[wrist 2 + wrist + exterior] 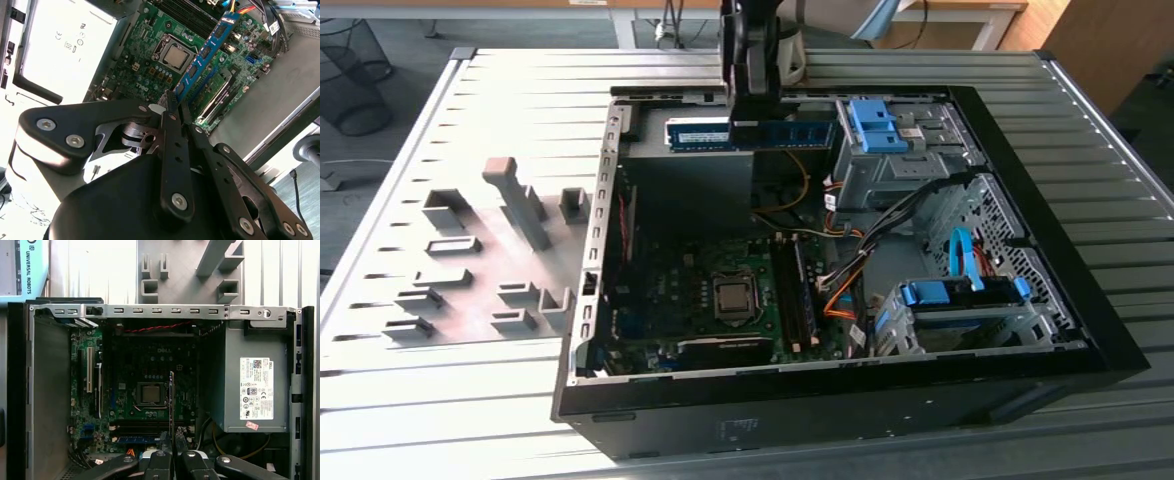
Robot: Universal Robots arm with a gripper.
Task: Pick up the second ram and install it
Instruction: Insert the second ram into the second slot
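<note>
Open computer case (854, 395) lay on its side on a slatted metal table (427, 410).
Inside sat a green motherboard (674, 290), the processor (734, 297) at its middle with its metal lid showing. A grey power supply (255, 390) with a white label stood against one wall. Two bright-blue drive brackets (874, 125) were at the exterior view's right, one far, one near. Orange cables (843, 290) ran between board and drive cage. Grey fixture blocks (480, 270) stood on the table beside the case, at the exterior view's left.
</note>
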